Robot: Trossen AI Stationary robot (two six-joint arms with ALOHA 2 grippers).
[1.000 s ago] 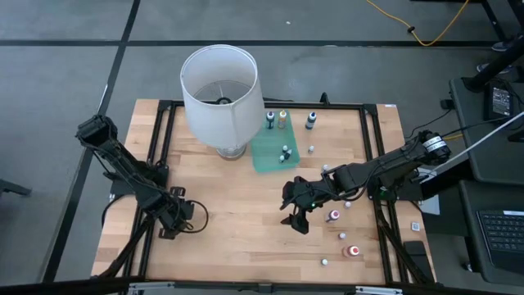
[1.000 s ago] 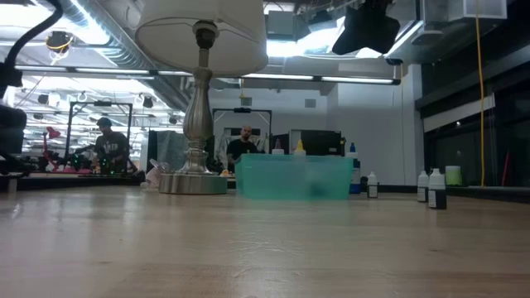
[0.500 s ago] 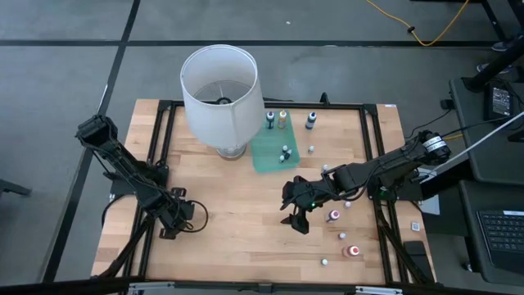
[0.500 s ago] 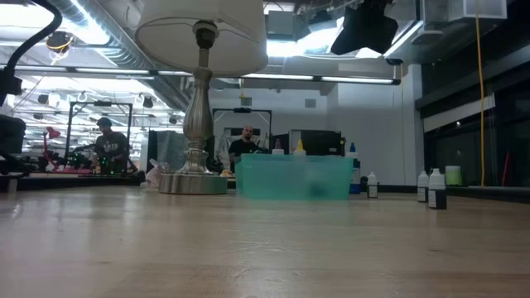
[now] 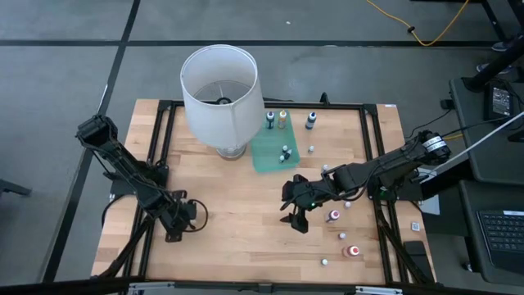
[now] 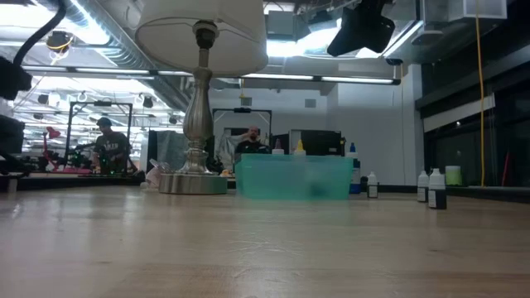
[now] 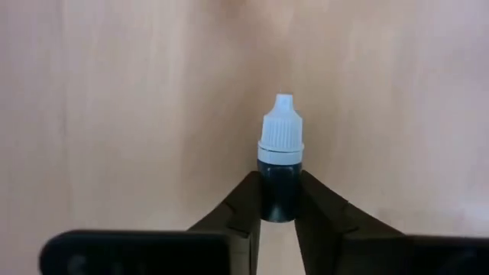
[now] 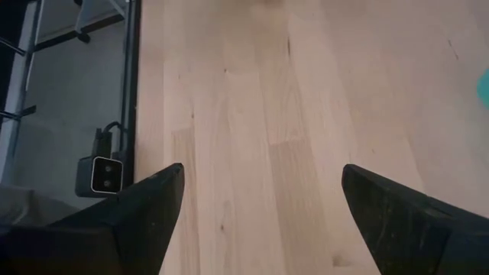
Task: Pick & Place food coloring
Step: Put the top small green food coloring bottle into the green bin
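Note:
My left gripper (image 5: 182, 223) is low over the table's near left and is shut on a dark food coloring bottle (image 7: 280, 187) with a white cap (image 7: 281, 131); in the high view the gripper hides the bottle. My right gripper (image 5: 295, 215) hangs open over the table's middle with nothing between its fingers (image 8: 153, 206). More food coloring bottles stand on the wood: two red ones (image 5: 333, 216) (image 5: 354, 251) near the right edge and one (image 5: 282, 120) at the far edge. Several bottles stand on the green tray (image 5: 266, 156). My left gripper pinches the bottle's dark body (image 7: 280, 200) between its two fingertips (image 7: 246, 200). The white cap and the upper body stick out beyond the fingers. The fingers hide the bottle's base, so I cannot tell whether it rests on the wood.
A big white lampshade on a metal lamp base (image 5: 219, 94) stands at the far left of the middle, right beside the green tray (image 6: 294, 178). Small white-capped bottles stand near the right edge. A black frame (image 5: 385, 147) runs around the table. People sit in the room behind.
My left gripper has shut, its fingers drawn together on the dark bottle, and it has shifted slightly toward the table's near right. My right gripper has kept still and open.

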